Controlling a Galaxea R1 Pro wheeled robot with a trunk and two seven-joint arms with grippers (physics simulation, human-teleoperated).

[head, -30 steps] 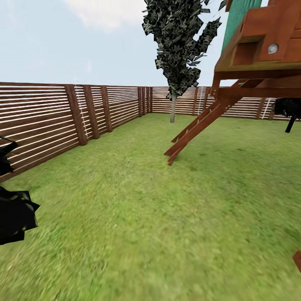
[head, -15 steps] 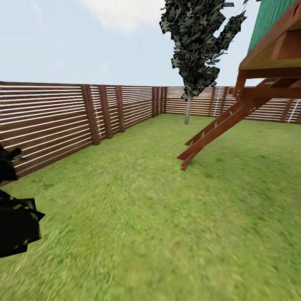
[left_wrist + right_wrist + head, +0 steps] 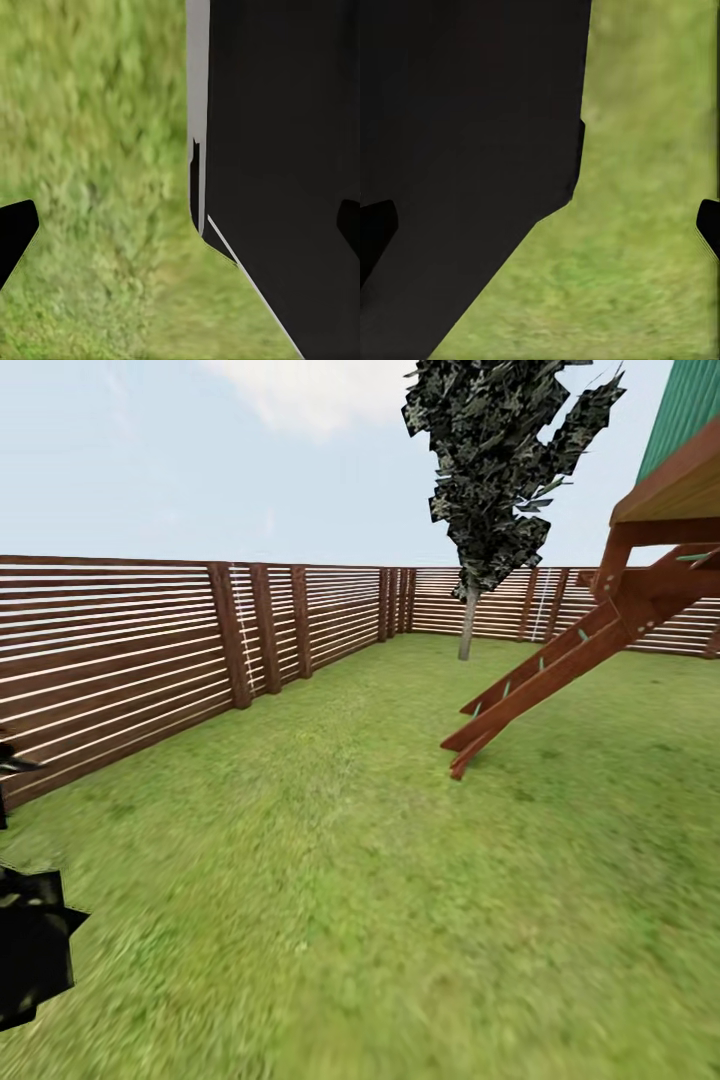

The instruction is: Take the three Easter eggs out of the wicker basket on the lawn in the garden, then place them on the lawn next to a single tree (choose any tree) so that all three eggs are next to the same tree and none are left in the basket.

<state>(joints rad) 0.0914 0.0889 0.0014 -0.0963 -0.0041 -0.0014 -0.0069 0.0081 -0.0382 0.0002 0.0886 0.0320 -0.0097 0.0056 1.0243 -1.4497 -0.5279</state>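
Note:
The lawn (image 3: 360, 880) of mottled green grass spreads across the head view up to a wooden fence. The Easter eggs and the wicker basket are out of view. In the left wrist view my left gripper (image 3: 180, 232) is open, its dark fingertips (image 3: 15, 240) far apart at the frame's edges, over grass and beside my black body. In the right wrist view my right gripper (image 3: 540, 225) is open too, with nothing between its fingertips (image 3: 709, 225), over grass.
A slatted brown fence (image 3: 150, 660) runs along the left and the back. A narrow near-black cypress (image 3: 495, 480) stands in the far corner. A wooden play structure's ladder (image 3: 550, 680) slants down at right. Dark spiky foliage (image 3: 30, 950) pokes in at the left edge.
The whole head picture has slid to the right, so the camera has turned left; the play structure has mostly left the frame at right. Nothing in the garden itself has moved.

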